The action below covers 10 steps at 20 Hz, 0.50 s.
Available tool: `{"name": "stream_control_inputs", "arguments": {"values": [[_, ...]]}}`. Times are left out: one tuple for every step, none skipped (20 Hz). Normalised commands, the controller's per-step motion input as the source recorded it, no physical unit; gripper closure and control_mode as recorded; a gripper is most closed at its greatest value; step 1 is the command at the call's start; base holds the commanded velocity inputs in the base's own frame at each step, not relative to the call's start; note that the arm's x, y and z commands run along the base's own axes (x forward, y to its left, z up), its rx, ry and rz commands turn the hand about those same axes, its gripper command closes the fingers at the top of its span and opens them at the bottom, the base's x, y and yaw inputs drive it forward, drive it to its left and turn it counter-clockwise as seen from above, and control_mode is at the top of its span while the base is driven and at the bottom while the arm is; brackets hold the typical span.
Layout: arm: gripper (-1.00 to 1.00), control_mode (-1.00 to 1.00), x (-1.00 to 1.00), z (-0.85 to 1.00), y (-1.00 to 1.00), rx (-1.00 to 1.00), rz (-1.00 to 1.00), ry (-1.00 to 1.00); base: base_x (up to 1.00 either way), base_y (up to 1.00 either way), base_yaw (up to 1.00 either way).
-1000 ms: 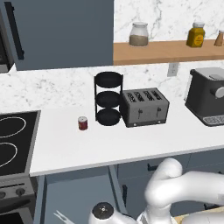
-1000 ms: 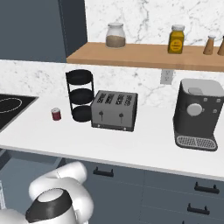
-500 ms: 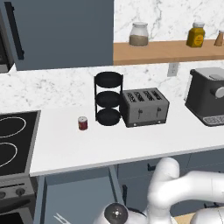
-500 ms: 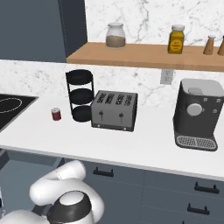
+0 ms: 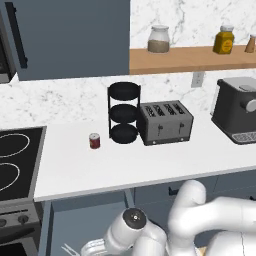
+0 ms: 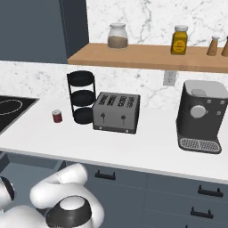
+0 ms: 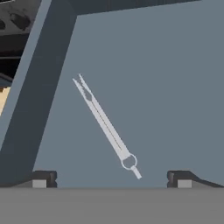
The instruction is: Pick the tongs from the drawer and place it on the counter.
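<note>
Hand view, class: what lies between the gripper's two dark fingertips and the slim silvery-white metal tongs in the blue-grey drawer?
Nothing: in the hand view only bare drawer floor separates the open gripper from the tongs, which lie flat and diagonal.

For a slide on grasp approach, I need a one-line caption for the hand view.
Open end effector poised above the tongs, which lie diagonally on the floor of the open drawer.

The scene is lit evenly and softly, with no glare seen. No shadows are seen on the worktop [image 5: 150, 160] beneath the toaster [image 5: 165, 123]. The drawer [image 7: 175, 87] floor ahead of the tool [image 7: 111, 179] is rendered flat and dim. Edges are slightly soft and pixelated; no distortion is noted.
</note>
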Motion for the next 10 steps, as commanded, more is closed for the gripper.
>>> {"name": "stream_control_inputs", "arguments": {"values": [[-1.00, -1.00, 0.44, 0.00, 0.16, 0.00, 0.07, 0.27, 0.00, 0.00, 0.00], [-1.00, -1.00, 0.41, 0.00, 0.14, 0.00, 0.09, 0.28, 0.00, 0.00, 0.00], [-1.00, -1.00, 0.34, -0.05, 0.24, 0.00, 0.09, 0.27, 0.00, 0.00, 0.00], [-1.00, -1.00, 0.31, -0.04, 0.31, 0.00, 0.09, 0.28, 0.00, 0.00, 0.00], [-1.00, -1.00, 0.24, -0.05, 0.32, -0.01, 0.09, 0.21, 0.00, 0.00, 0.00], [-1.00, -1.00, 0.00, -0.06, 0.34, -0.03, 0.11, 0.15, 0.00, 0.00, 0.00], [-1.00, -1.00, 0.00, -0.14, 0.36, -0.05, 0.13, 0.11, 0.00, 0.00, 0.00], [-1.00, -1.00, 0.00, -0.16, 0.33, -0.07, 0.12, 0.09, 0.00, 0.00, 0.00], [-1.00, -1.00, 0.00, -0.18, 0.26, -0.14, 0.10, 0.00, 0.00, 0.00, 0.00], [-1.00, -1.00, 0.00, -0.20, 0.18, -0.16, 0.06, 0.00, 0.00, 0.00, 0.00]]}}
